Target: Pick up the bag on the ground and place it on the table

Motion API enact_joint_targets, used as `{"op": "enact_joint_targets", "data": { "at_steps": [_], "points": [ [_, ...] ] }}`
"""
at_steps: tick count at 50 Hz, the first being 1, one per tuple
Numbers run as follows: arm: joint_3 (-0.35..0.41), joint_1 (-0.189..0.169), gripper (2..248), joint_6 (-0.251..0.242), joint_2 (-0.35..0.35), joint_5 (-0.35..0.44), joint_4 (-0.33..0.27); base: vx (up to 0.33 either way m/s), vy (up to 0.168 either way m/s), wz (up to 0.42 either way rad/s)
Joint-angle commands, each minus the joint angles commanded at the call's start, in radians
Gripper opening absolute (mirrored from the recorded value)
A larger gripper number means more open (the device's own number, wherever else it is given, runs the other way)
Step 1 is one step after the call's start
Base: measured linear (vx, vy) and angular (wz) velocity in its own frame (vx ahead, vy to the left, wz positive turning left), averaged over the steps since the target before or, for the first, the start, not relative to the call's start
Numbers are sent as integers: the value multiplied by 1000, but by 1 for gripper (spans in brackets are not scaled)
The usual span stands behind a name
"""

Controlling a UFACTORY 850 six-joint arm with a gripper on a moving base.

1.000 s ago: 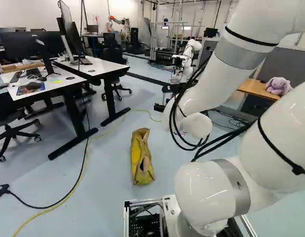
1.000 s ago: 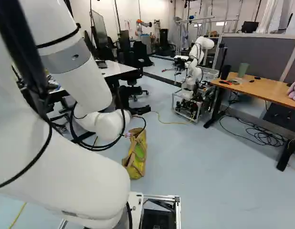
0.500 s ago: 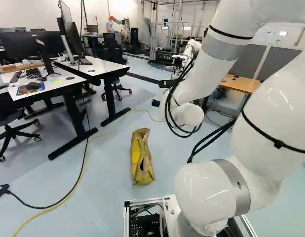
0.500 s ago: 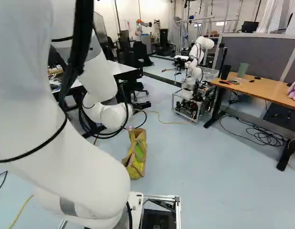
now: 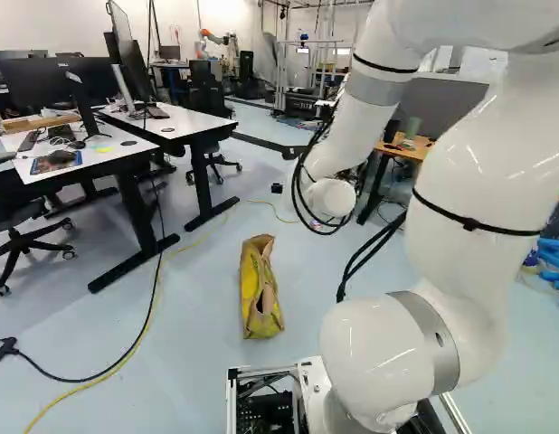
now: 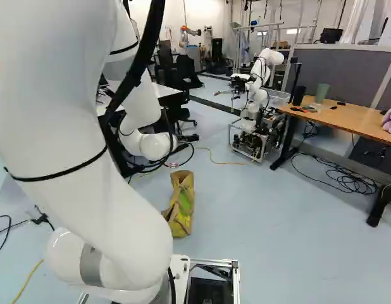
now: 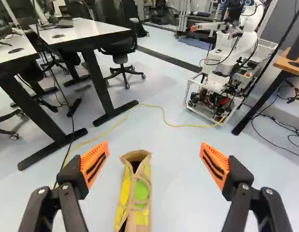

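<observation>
A yellow-and-tan shopping bag with a green patch and looped handles sits on the pale blue-grey floor, its open top facing up. Ahead of it in the wrist view, the black gripper with orange pads has its two fingers spread wide, holding nothing. White-topped desks stand to one side, a light wooden table to the other. The step appears to be the approach: next, centre over the handles and lower before closing.
</observation>
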Motion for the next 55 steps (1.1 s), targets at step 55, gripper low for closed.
{"op": "enact_joint_targets", "data": {
  "at_steps": [55],
  "points": [
    [-315,48,247,0,-383,-207,43,0,0,0]
  ]
}}
